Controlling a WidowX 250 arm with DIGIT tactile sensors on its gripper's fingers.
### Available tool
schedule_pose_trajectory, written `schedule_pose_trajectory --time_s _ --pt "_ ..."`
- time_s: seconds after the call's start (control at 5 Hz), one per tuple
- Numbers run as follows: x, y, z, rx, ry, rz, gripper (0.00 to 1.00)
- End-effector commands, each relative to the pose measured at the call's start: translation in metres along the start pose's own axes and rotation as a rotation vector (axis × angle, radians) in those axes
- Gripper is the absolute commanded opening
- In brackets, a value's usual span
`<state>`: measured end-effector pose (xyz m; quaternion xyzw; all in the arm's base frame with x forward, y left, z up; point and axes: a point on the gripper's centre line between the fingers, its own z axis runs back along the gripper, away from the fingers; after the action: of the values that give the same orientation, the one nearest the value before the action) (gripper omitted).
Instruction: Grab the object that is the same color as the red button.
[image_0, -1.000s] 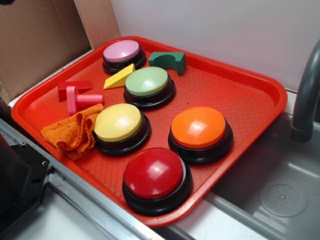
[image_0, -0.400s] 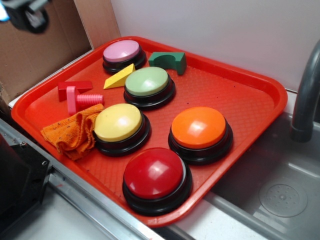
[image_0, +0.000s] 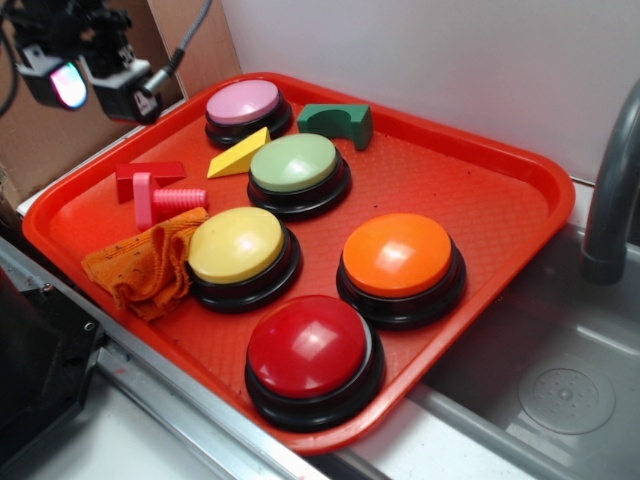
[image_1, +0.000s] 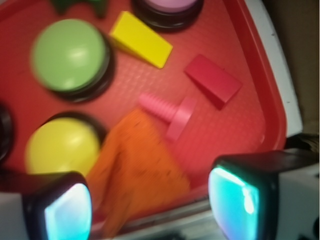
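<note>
Gripper (image_0: 85, 85) moved in top-left, jaws apart, empty, red block (image_0: 148, 175) below, untouched

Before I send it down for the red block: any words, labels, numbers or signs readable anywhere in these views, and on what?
None can be read: no text shows on the red block, the red button, the other buttons, the tray or the gripper.
The wrist view is blurred, so any fine print there would be lost.
</note>
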<state>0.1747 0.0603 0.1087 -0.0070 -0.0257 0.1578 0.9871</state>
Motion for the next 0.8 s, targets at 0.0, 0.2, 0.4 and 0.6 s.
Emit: schedule_pose_trajectory --time_s 0.0,0.2,0.4,0.6 --pt "0.035 0.045 -0.033 -0.035 -0.019 0.048 1.0" --pt "0.046 0.061 -0.051 -0.014 -0.011 0.094 1.0" --pt "0.052 0.068 -0.056 0.015 -0.007 0.104 1.0" --pt "0.055 0.072 -0.069 0.028 -0.009 0.073 1.0"
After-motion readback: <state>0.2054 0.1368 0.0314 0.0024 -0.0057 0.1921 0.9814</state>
